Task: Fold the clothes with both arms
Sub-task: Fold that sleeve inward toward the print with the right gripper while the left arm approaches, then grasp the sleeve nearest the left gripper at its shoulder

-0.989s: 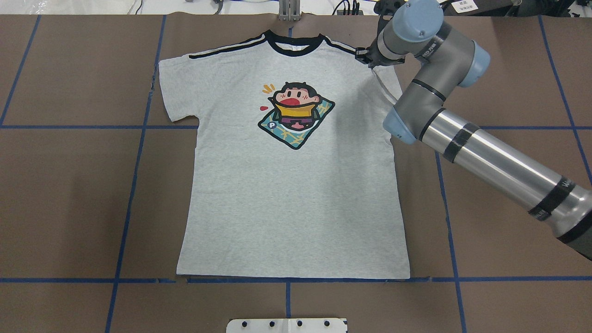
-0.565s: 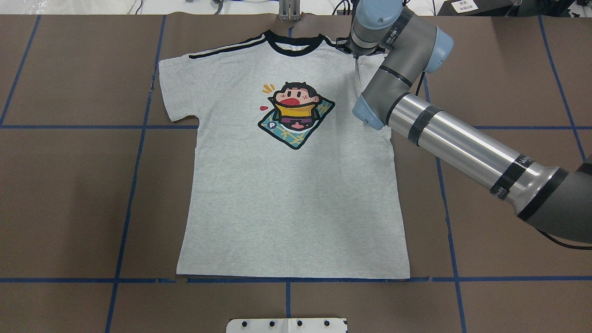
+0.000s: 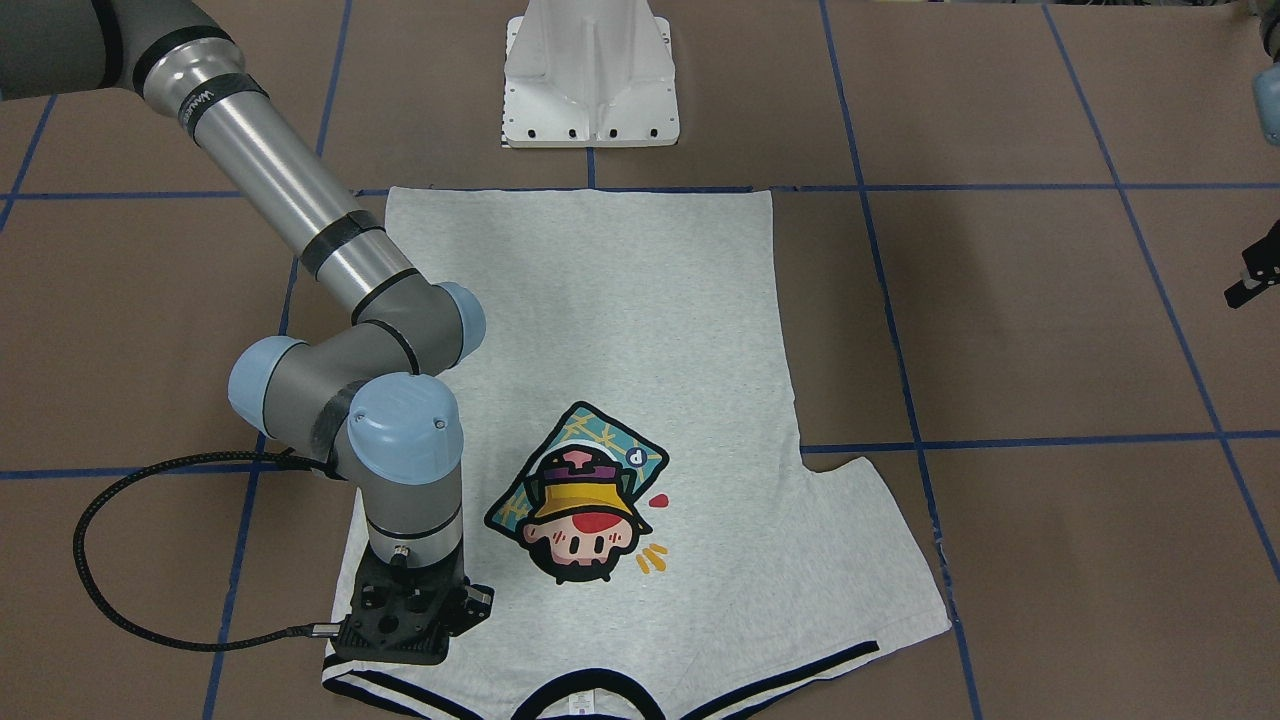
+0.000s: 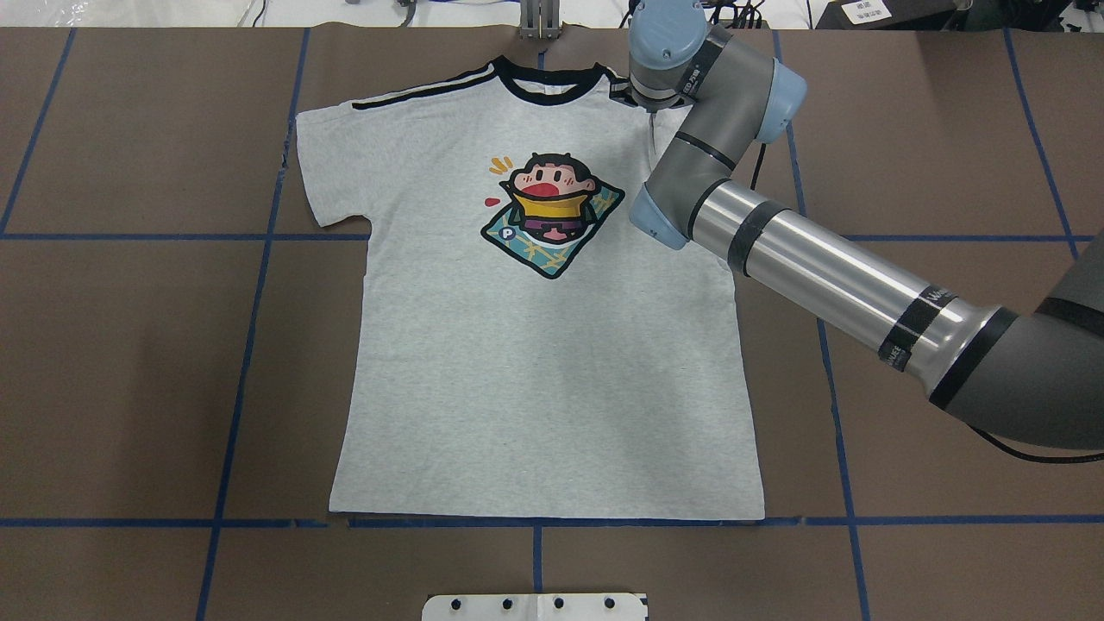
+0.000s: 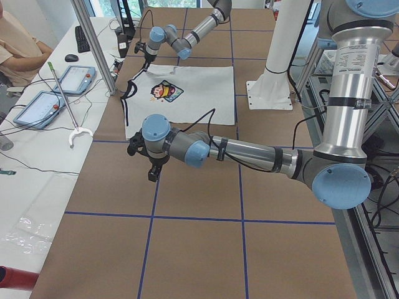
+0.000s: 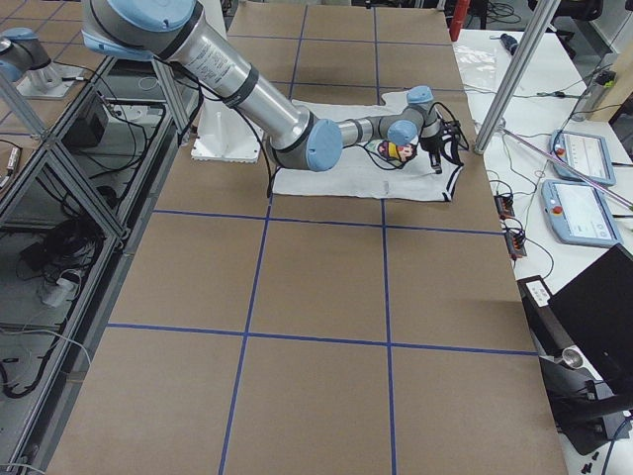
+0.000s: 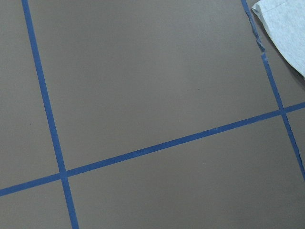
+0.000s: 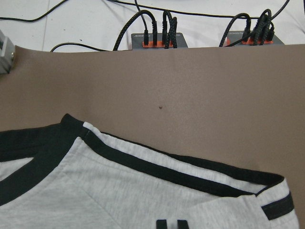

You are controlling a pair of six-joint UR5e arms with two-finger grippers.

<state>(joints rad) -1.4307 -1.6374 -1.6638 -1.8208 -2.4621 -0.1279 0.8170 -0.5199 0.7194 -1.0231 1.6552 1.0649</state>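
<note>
Brown table point(image 4: 112, 371) w/ blue tape grid point(image 4: 250, 285). Right gripper point(image 3: 400, 625) sits on T-shirt point(image 4: 552, 371) shoulder by collar, that sleeve folded in; jaw state can't tell. Left gripper point(image 5: 151, 171) hovers well off T-shirt's other sleeve, grip unclear. T-shirt flat, print up.

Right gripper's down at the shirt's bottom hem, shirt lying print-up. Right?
Not the hem. The right gripper is down on the T-shirt beside its collar, at the opposite end from the hem; the front-facing view shows it. The shirt does lie print-up.

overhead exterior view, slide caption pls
Right arm poised over the shoulder of a grey cartoon-print T-shirt on a blue-taped table
</note>
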